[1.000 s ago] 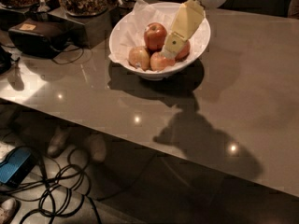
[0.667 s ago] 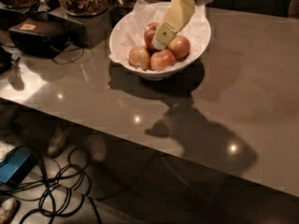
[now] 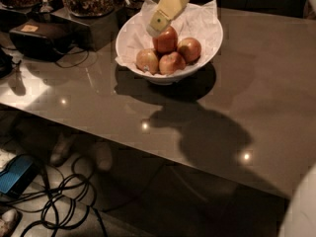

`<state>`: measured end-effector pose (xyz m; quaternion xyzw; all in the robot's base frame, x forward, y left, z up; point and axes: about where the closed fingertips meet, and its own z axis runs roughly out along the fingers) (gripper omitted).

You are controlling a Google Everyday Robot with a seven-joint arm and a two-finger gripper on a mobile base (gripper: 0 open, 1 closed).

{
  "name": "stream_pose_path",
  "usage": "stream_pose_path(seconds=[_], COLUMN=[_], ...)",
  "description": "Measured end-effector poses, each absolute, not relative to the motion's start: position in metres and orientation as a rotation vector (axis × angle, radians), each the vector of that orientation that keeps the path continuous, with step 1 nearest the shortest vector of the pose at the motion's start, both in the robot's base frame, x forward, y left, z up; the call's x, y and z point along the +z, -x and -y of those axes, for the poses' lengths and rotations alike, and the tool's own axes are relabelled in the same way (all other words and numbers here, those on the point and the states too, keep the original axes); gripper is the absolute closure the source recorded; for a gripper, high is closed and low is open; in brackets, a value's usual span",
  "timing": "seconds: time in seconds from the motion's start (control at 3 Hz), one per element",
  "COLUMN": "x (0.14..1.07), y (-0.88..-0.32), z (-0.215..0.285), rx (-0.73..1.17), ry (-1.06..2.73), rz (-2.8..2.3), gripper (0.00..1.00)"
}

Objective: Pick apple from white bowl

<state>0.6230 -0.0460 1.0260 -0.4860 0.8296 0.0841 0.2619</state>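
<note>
Apple (image 3: 166,39) just below the gripper (image 3: 157,25).
You see it in the white bowl (image 3: 210,31), at the gripper's tip, behind three paler apples (image 3: 172,63); you cannot tell whether the gripper is open or closed.

Single camera is looking down from high up, facing across the tabletop (image 3: 256,93) at middling range. The white bowl (image 3: 211,32) is sitting upper centre, the end effector (image 3: 156,26) hanging over it from the top edge, floor cables (image 3: 64,206) showing lower left.
</note>
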Motion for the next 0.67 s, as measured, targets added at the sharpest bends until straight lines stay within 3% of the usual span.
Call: stream_pose_path(seconds=[0.67], x=[1.013], y=[-0.658], z=[0.040], rx=[0.216], ry=[1.295], rz=[-2.276], gripper=[0.04])
